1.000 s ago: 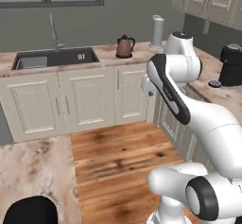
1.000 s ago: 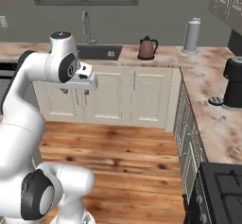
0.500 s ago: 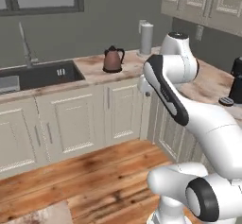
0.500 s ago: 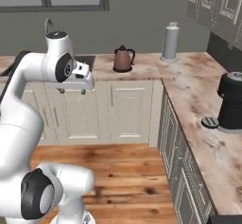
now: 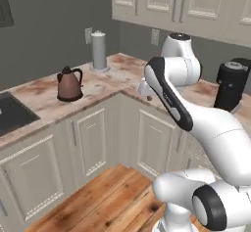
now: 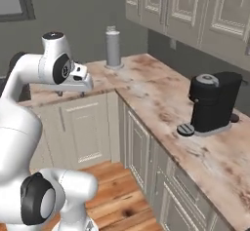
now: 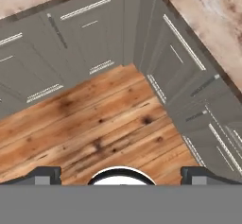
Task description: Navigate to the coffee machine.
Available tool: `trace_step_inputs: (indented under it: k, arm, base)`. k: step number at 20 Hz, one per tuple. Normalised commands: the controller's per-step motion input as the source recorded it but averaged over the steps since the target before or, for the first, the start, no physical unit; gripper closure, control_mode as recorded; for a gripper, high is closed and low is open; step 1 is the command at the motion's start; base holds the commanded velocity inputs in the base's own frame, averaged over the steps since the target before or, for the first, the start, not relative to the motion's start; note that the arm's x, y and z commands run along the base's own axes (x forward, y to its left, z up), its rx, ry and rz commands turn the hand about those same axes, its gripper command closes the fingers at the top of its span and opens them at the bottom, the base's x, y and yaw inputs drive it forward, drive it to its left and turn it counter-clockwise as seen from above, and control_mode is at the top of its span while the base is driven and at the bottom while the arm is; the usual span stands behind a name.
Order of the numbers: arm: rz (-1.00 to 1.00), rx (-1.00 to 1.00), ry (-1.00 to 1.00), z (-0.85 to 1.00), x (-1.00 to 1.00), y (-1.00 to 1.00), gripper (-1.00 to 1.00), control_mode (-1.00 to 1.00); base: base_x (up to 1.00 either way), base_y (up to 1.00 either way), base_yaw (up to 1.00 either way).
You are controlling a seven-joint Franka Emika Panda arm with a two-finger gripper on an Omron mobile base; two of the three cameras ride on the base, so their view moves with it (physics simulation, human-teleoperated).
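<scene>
The coffee machine (image 6: 213, 102) is a black upright box with an overhanging top, standing on the marble counter (image 6: 151, 93) along the right wall. Its round grey drip tray (image 6: 185, 129) sits at its base. In the left base view the coffee machine (image 5: 233, 83) is partly behind my arm. My gripper (image 6: 71, 93) hangs over the cabinet fronts near the counter corner, pointing down, well left of the machine. The gripper (image 7: 121, 176) is open, its fingertips (image 7: 45, 175) wide apart over the wooden floor with nothing between them.
A reddish-brown kettle (image 5: 68, 84) and a tall grey cylinder (image 5: 99, 51) stand on the counter near the corner. A dark sink (image 5: 10, 113) lies at the far left. Cream cabinets (image 7: 90, 34) line both walls, and a wood floor (image 7: 104, 119) lies in front.
The whole picture has shifted left, so the camera has moved with the base. The coffee machine is now larger and nearer; the sink has slid to the left edge. The arm's pose is unchanged.
</scene>
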Motion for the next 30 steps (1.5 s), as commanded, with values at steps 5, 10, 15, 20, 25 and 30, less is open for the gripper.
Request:
trace_step_inputs:
  k: [5,10,15,20,25,30]
  arm:
    - [0.00,0.00,0.00,0.00,0.00,0.00,-1.00,1.00]
    - [0.00,0.00,0.00,0.00,0.00,0.00,-1.00,1.00]
    - [0.00,0.00,0.00,0.00,0.00,0.00,-1.00,1.00]
    - [0.00,0.00,0.00,0.00,0.00,0.00,-1.00,1.00]
    - [0.00,0.00,0.00,0.00,0.00,0.00,-1.00,1.00]
    - [0.00,0.00,0.00,0.00,0.00,0.00,-1.00,1.00]
  base:
    - [0.57,0.09,-0.73]
    - [0.58,0.02,-0.72]
    - [0.82,0.22,-0.62]
    - [0.81,0.58,-0.43]
    - [0.67,0.51,-0.26]
    - [0.98,0.18,-0.41]
